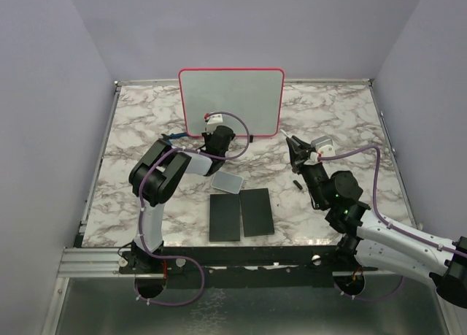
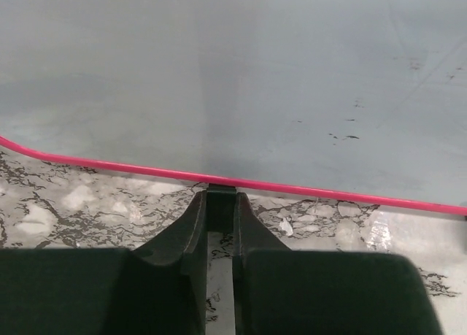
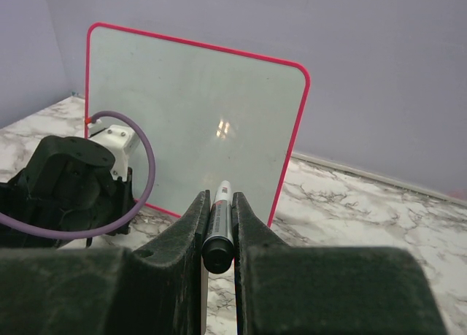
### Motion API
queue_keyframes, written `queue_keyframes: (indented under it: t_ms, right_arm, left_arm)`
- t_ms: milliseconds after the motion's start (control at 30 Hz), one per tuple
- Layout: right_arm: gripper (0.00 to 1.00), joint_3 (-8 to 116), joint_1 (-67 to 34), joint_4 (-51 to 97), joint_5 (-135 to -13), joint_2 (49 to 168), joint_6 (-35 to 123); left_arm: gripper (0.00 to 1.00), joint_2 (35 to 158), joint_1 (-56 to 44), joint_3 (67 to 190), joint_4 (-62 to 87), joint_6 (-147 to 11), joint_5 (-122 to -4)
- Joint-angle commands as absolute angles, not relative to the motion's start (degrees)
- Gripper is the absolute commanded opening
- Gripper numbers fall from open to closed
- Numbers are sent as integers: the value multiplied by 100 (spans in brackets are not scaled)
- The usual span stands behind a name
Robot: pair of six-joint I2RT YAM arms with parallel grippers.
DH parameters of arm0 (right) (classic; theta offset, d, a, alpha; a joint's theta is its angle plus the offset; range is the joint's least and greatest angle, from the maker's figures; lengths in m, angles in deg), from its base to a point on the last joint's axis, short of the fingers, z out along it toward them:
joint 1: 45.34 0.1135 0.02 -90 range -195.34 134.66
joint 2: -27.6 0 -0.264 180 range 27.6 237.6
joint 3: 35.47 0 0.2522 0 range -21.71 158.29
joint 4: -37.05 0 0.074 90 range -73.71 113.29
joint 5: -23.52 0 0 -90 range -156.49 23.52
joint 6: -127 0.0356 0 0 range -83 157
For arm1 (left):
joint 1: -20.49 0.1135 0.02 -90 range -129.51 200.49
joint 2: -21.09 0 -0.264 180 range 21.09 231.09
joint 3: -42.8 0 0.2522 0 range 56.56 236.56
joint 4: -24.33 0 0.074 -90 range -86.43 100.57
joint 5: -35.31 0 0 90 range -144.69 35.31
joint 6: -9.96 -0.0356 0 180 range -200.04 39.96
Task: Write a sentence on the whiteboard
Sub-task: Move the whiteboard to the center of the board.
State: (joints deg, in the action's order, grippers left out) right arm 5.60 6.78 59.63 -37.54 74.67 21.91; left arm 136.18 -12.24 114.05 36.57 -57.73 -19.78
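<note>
1. The whiteboard (image 1: 232,94) stands upright at the top middle of the overhead view, on the far part of the marble table (image 1: 350,123), facing the arms.
2. The left gripper (image 2: 220,207) is down at the board's bottom rim. Its jaws are narrow and pinch the little black foot (image 2: 220,196) under the pink edge. We reckon it's bracing the board so it won't tip.
3. The right gripper (image 3: 219,200) has its jaws clamped on a marker (image 3: 218,236), low in the middle of its wrist view. The tip points at the board's lower right area, near it but clearly not touching.
4. Progress: pretty much zero writing so far. The board face looks blank from overhead and from the right wrist, with just a glare spot. The left wrist view shows a few faint dark specks at mid right, which look like smudges to us, not words. So no sentence that we can see.
5. What's left is the whole job: get the tip up to the board's upper part, touch down, and write the line.
6. Other stuff sits in the lower middle of the overhead view: a grey-white pad (image 1: 227,182) and two black slabs (image 1: 225,217). A small dark thing (image 1: 297,183) below the right gripper might be the cap, but it's too small to tell.
</note>
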Motion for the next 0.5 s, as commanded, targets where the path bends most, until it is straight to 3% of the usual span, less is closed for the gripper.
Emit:
queue_keyframes:
  t_ms: [0, 100, 467]
  right_arm:
    - [1, 474, 660, 6091, -3676, 7460, 2118]
    - [1, 473, 661, 6100, -3678, 7455, 2126]
    - [1, 483, 660, 6083, -3704, 7451, 2127]
  left_arm:
    - [5, 13705, -1200, 11108, 3503, -5750, -1932]
    - [0, 13636, -1221, 10964, 3570, -5802, -1957]
    - [0, 13269, -1547, 10269, 3974, -6019, -1931]
